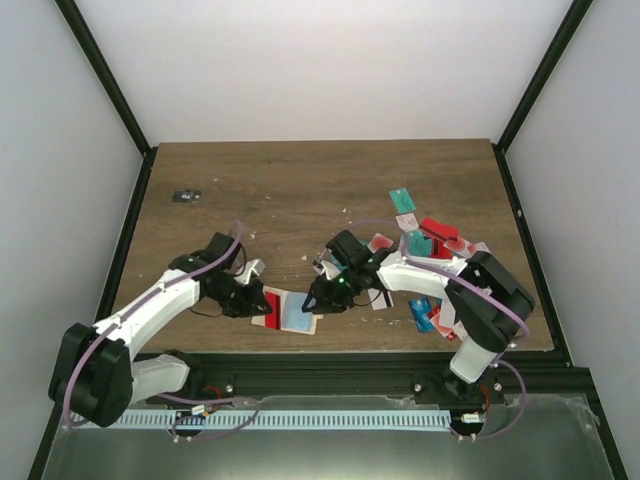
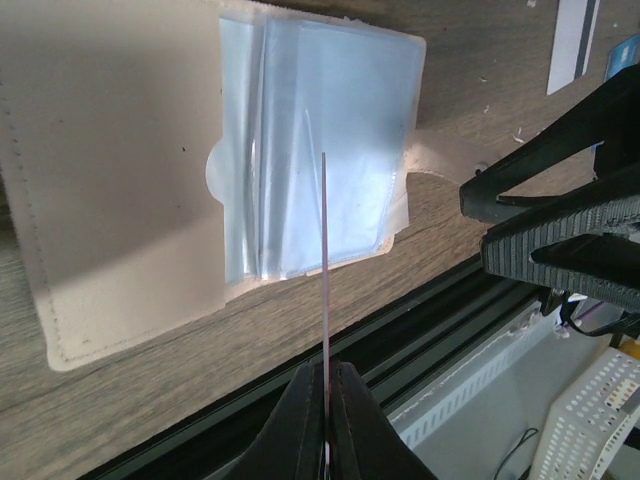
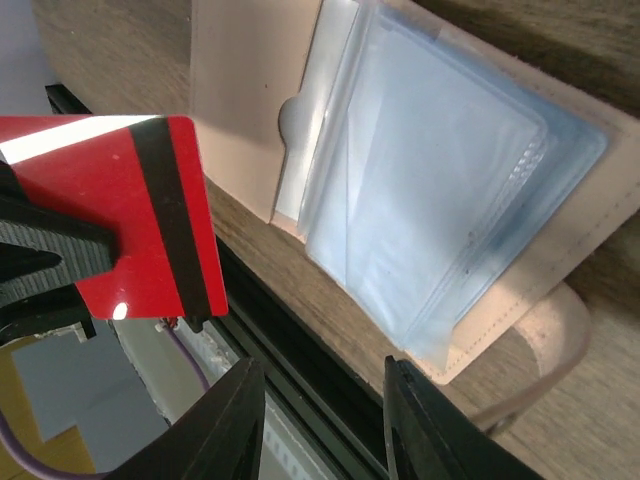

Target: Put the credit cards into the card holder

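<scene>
1. Leftmost, a tiny dark object (image 1: 186, 195) lay far back on the table (image 1: 300, 180), well apart from the work. I judged it no part of the job.
2. My left claw (image 2: 325, 375) was clenched on a red credit card (image 3: 130, 215) with a black stripe. It pinched the card by one end, and the free end pointed toward the open pockets.
3. The card holder (image 1: 285, 312) lay spread open by the table's near edge, between my two claws. Its clear plastic sleeves (image 2: 320, 150) were fanned loosely over the beige leaf. I could not tell whether the card's tip touched them.
4. My right claw (image 3: 322, 368) hovered just above the holder's right side, released, with its jaws apart and nothing between them.
5. Farther right, the loose credit cards (image 1: 432, 243) sat in a heap of red, teal, blue and white beside my right arm.
6. I judged the step to be feeding this one card in, with most cards yet to go. The next move called for lining the card's edge up with one sleeve mouth. My right claw likely had to pin or part the floppy sleeves so the card slid inside rather than over them.
</scene>
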You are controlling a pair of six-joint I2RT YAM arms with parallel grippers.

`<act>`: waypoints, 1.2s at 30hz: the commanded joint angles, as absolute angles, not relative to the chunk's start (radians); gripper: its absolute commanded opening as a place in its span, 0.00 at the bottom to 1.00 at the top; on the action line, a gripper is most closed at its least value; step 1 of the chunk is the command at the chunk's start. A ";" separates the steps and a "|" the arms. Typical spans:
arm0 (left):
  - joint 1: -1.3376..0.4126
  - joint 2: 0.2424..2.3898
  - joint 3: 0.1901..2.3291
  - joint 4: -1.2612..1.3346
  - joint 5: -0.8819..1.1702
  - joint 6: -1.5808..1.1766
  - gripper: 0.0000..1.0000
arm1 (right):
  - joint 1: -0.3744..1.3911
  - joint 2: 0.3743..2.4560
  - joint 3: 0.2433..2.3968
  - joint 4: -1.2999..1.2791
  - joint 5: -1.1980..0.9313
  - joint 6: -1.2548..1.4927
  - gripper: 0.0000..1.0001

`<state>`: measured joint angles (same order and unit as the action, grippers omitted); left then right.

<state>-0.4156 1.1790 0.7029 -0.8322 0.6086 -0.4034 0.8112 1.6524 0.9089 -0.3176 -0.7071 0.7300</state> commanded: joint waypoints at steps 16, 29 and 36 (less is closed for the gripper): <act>-0.410 1.375 0.662 -0.643 0.708 -0.411 0.04 | 0.747 1.805 0.991 -0.379 -0.652 0.624 0.34; -0.411 1.444 0.628 -0.542 0.729 -0.453 0.04 | 0.690 1.852 0.999 -0.363 -0.656 0.569 0.34; -0.412 1.470 0.621 -0.478 0.746 -0.469 0.04 | 0.671 1.868 1.007 -0.342 -0.660 0.551 0.34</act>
<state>-0.4137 1.4540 0.6300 -0.5385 0.7315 -0.4545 0.6857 1.8332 0.9756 -0.3538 -0.6807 0.5831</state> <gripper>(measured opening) 0.044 0.339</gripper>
